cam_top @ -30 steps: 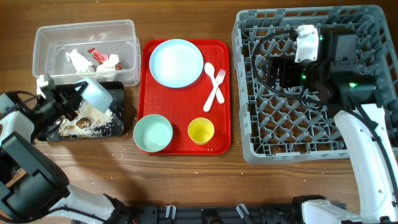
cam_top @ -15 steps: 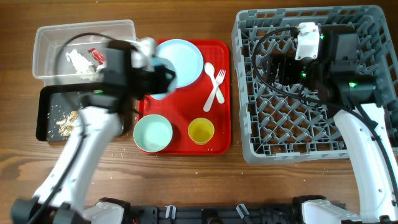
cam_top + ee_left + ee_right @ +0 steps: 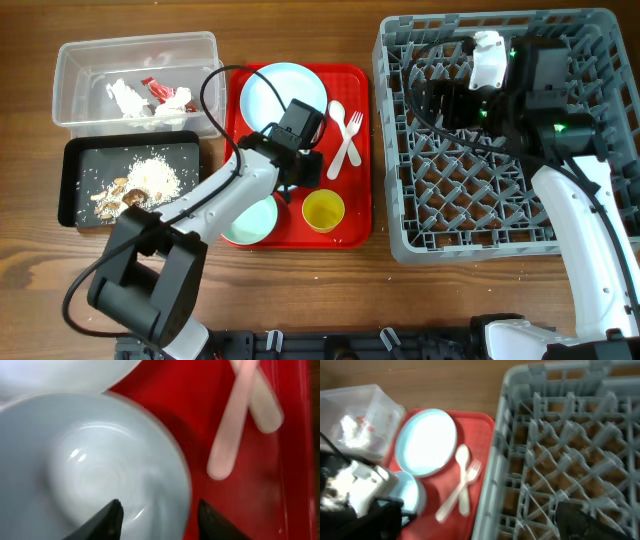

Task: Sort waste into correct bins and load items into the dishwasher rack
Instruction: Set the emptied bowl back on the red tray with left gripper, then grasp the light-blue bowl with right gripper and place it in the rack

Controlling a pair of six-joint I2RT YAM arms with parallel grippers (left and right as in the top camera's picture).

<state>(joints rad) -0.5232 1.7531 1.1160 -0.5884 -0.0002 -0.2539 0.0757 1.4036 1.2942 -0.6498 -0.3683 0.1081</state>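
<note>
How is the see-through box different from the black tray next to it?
The clear tub is see-through; the black tray is dark and solid. The clear tub has taller walls; the black tray is shallower. The clear tub holds crumpled white-and-red paper wrappers, while the black tray holds brown food scraps with white crumbs. Both are rectangles, next to each other, left of the red tray.

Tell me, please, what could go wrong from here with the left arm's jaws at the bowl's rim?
1. The left gripper's jaws straddle one edge of the bowl, and the wrist view does not show a firm pinch; the bowl could tip or drop onto the red tray.
2. The plate, spoon and fork lie close by, so a low swing may knock them.
3. The right arm sits over the dishwasher rack; the arms might crowd there.
</note>
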